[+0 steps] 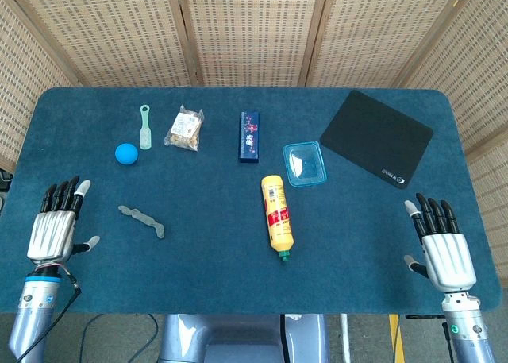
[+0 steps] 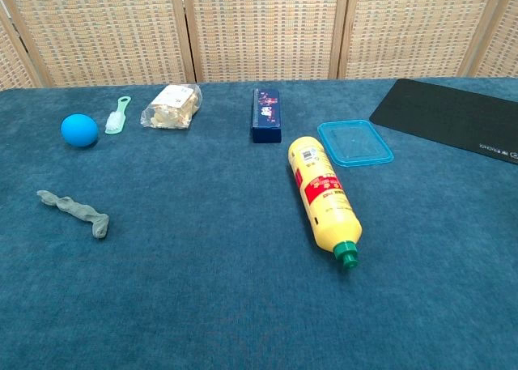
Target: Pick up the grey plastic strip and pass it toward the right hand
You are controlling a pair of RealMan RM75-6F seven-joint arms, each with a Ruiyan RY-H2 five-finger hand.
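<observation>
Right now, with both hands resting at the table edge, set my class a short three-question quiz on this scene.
1. True or false: the left hand already holds the grey plastic strip.
2. Which item lies nearest the blue ball? A) yellow bottle B) green brush C) black mat
3. Fill in: the yellow bottle's green cap points toward the ___ edge of the table.

Key: 1 false; 2 B; 3 near (robot's).
</observation>
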